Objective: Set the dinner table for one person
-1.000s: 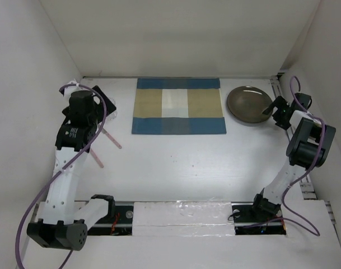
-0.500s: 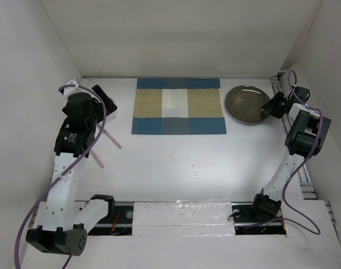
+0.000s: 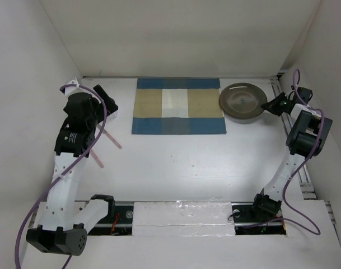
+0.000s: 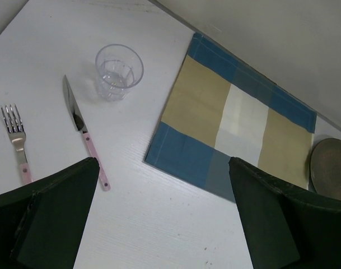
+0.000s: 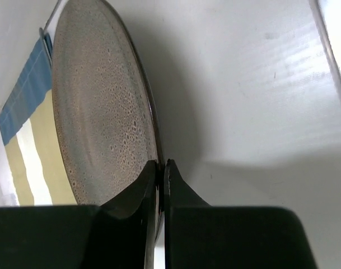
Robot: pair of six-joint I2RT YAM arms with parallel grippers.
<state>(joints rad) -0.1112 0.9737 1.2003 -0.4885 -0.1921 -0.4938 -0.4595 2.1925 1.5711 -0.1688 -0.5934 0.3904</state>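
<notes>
Since the right jaws, clamped on its rim, have shifted the plate [image 3: 243, 101] leftward to the edge of the mat [image 3: 178, 105], placement on it looks close; left jaws apart.

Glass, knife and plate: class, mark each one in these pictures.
glass [image 4: 118, 74], left wrist view, on its inner wall.
knife [image 4: 84, 133], left wrist view, where blade meets handle.
plate [image 3: 243, 101], top external view, at its centre.

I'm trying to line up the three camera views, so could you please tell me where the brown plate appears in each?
Top external: the plate sits far right, at the placemat's right edge.
Left wrist: the plate is a sliver at the right edge.
Right wrist: the plate fills the left half, rim pinched in the right gripper.
Shared landmark: the placemat.
</notes>
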